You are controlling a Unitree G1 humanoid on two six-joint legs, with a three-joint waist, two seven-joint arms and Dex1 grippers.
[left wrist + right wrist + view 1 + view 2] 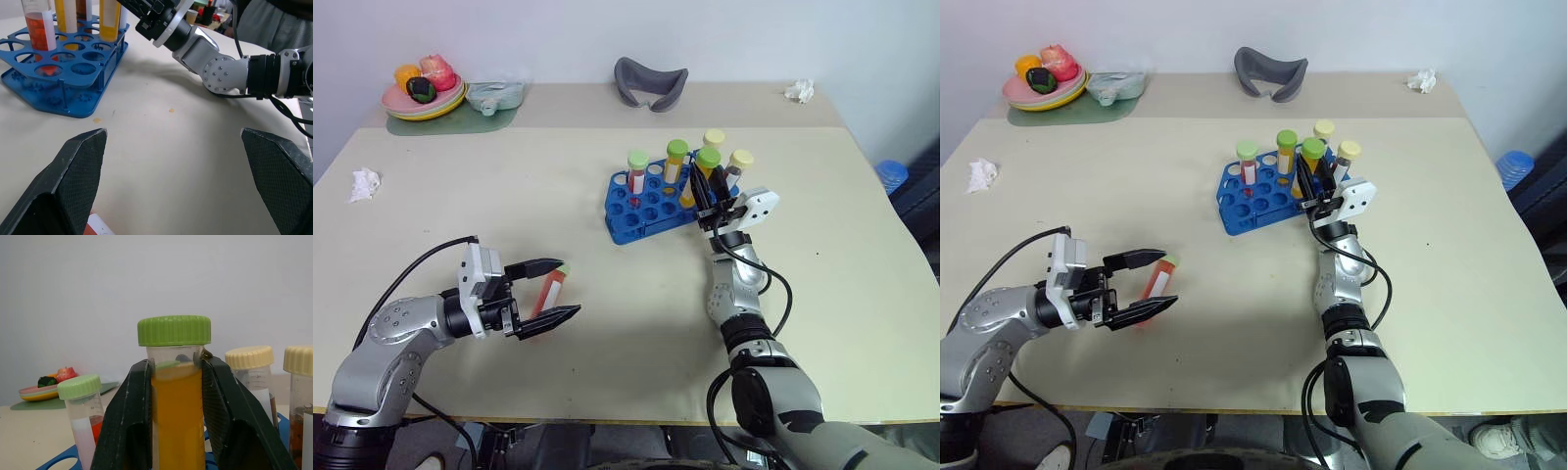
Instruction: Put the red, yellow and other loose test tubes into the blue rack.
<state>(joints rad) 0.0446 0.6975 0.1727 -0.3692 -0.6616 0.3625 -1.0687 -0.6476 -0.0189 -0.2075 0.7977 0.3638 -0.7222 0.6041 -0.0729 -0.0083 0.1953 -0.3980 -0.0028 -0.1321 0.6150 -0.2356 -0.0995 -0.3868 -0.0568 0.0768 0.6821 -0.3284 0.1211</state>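
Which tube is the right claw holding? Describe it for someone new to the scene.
Find the blue rack mid-table. At its right end the right claw grips an upright tube. It holds yellow liquid under a bright green cap; the tubes behind it wear cream caps.

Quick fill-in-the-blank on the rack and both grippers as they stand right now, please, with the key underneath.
1. The right gripper is shut on a clear plastic tube of yellow liquid with a ____ cap.
2. That tube stands upright over the bright blue plastic rack, which already holds ____ other capped tubes.
3. The left gripper has its fingers ____.
4. A loose tube of red-orange liquid lies on the table between the ____ gripper's fingers.

Missing words: green; four; open; left
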